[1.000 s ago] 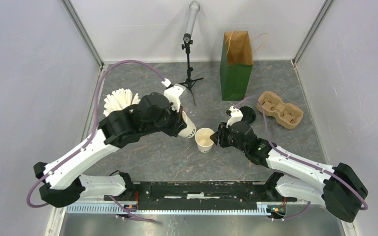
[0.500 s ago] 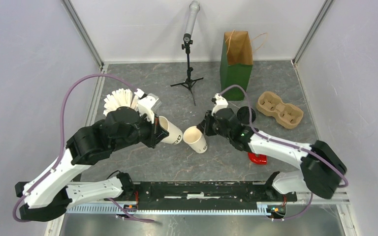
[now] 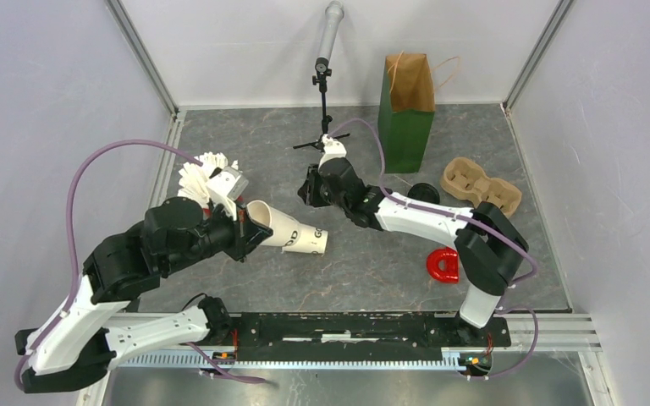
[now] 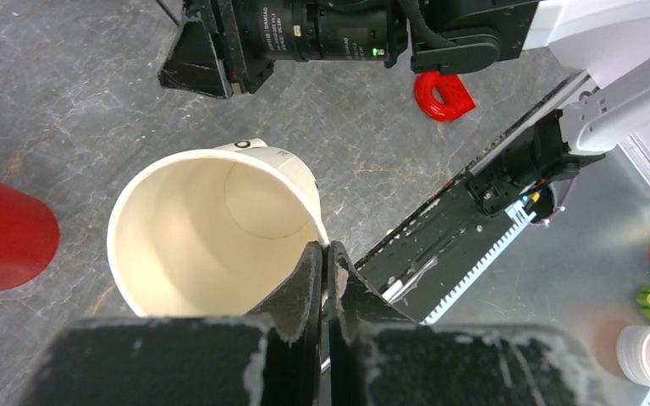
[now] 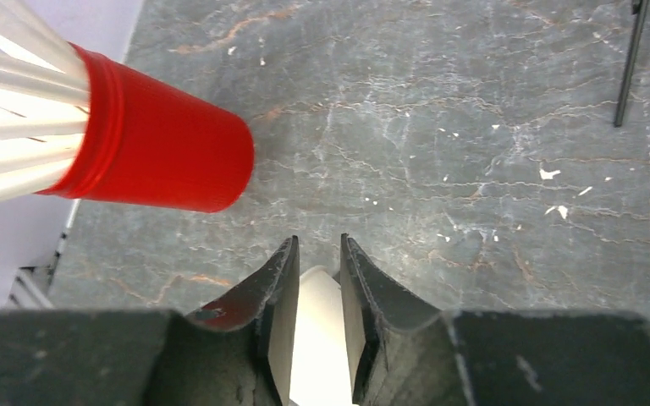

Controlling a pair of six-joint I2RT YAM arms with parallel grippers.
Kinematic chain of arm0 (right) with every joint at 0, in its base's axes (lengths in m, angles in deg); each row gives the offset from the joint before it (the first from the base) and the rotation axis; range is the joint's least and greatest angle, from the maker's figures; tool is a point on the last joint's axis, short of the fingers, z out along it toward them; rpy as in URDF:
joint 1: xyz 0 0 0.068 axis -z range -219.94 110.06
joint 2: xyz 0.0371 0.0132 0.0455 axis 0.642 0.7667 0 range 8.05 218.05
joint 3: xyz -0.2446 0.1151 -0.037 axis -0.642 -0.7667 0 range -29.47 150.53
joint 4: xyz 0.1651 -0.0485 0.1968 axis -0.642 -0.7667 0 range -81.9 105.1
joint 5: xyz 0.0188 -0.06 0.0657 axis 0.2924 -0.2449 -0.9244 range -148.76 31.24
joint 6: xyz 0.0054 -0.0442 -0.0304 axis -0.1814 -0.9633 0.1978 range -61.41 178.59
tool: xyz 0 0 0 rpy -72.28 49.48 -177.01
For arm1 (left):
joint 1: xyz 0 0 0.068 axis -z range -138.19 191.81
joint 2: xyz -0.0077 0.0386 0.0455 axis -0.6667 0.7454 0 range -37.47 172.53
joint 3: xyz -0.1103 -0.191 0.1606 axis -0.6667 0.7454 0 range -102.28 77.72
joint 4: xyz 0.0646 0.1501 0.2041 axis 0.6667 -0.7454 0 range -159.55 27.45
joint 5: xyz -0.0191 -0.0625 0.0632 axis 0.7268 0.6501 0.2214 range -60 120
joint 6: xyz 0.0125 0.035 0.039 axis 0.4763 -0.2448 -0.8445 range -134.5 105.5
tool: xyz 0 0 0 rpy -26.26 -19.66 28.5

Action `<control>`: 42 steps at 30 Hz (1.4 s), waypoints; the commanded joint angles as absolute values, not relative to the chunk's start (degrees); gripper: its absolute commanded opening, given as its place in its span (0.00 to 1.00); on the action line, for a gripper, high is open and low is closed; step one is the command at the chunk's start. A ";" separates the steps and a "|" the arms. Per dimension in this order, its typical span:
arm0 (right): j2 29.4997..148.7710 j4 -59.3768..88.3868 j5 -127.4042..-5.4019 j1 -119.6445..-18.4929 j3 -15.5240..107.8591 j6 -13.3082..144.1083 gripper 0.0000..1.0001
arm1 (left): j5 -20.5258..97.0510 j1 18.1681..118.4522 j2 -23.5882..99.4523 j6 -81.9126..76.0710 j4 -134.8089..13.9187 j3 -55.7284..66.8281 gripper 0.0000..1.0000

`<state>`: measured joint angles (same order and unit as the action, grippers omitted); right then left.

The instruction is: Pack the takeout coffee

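The left tool (image 4: 326, 252) is pressed together on the rim of the coffee cup (image 4: 195, 237), with one finger inside the wall and one outside. The cup lies on its side in the air, high over the worktop (image 3: 364, 262), mouth toward the left arm. Inside it is empty. From above it looks longer than one cup, perhaps two pushed together, but I cannot be sure.

The black lid (image 3: 423, 194) is not on the cup. It lies on the worktop near the foot of the green bag (image 3: 406, 127), well apart from the cup.

The right tool (image 5: 316, 241) stands with a narrow gap between its jaws. A cream shape shows in this gap, but it seems to be the cup farther below, so I judge that this tool holds nothing.

What can go wrong, in my judgement:
- The grip is only a pinch on thin paper, so the rim may fold or the cup may slip out during a swing.
- The two tools are near each other, so a careless reach could make them collide.
- The red cup (image 5: 161, 152) with white sticks is just beside the left arm and could be knocked over.
- The bag is tall and narrow, so a cup touching its edge may tip it.
- The cup could be packed without its lid.
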<state>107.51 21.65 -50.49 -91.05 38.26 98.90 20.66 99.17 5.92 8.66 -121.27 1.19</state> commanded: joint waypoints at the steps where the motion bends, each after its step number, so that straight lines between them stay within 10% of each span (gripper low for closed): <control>1: 108.55 12.29 -43.53 -92.95 44.12 94.43 0.34 | 17.26 99.31 4.26 9.13 -121.40 1.85 0.02; 18: 67.63 4.69 -27.18 -85.69 18.45 88.92 0.81 | 31.84 99.64 22.39 10.19 -106.40 11.31 0.02; 34: 46.93 2.40 -23.20 -85.38 10.53 85.70 0.92 | 32.49 102.04 42.63 12.30 -89.50 15.33 0.03; 38: 47.04 2.67 -23.96 -85.38 10.39 84.74 0.91 | 34.16 102.24 43.71 13.04 -87.77 15.86 0.11; 42: 46.54 2.54 -25.65 -85.38 10.35 83.38 0.91 | 33.93 102.17 42.14 10.88 -90.28 12.21 0.45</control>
